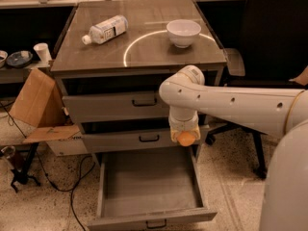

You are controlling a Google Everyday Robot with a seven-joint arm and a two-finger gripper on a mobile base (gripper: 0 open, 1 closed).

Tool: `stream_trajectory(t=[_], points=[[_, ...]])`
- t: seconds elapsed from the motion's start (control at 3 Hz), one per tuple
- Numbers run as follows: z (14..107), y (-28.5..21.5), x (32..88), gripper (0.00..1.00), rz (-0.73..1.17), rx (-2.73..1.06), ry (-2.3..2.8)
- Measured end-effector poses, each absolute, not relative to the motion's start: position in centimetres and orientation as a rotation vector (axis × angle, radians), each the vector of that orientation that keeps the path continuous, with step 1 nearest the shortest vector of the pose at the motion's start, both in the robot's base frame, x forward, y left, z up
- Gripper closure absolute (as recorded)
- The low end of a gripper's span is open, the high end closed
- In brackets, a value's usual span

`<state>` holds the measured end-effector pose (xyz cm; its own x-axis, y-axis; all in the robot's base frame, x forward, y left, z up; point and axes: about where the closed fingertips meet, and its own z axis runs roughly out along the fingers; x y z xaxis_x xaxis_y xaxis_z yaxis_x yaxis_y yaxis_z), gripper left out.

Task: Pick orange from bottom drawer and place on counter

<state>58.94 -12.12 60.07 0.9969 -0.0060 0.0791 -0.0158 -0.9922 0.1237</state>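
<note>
At the far left, at nine o'clock from the cabinet, a folded cardboard box (36, 102) leans on the floor. A white paper cup (42, 52) stands on a low shelf above it, at about twelve o'clock from the box.

The glossy grey-brown worktop (144, 57) of the cabinet comes next. A clear plastic bottle (105, 30) with a white cap lies on its side at ten o'clock on it, cap end pointing to eight o'clock. A thin white arc (126, 57) curves across the middle of the surface. A white bowl (183, 32) stands upright at two o'clock, on the arc's upper stretch and well apart from the bottle.

Below the worktop, the top drawer (110, 107) and the middle drawer (120, 139) are each pulled out slightly. The bottom drawer (149, 182) is drawn far out toward six o'clock and shows a bare grey floor.

The white arm (240, 107) reaches in from three o'clock and bends down in front of the cabinet's right edge. Its tool (185, 134) points down and pinches the orange (186, 139) at its tip. The orange hangs in the air at the level of the middle drawer's front, above the back right corner of the bottom drawer, at one o'clock from that drawer's floor and clear of it.

A black chair (274, 32) stands behind the arm at the far right.
</note>
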Motion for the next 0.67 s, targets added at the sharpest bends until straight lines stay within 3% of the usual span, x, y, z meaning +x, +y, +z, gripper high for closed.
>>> stream_trajectory(t=[0.33,0.67], points=[[63.6,-11.5,58.3,1.00,0.277,3.040,0.038],[70.2,-9.3,56.6,1.00,0.572,3.007,0.128]])
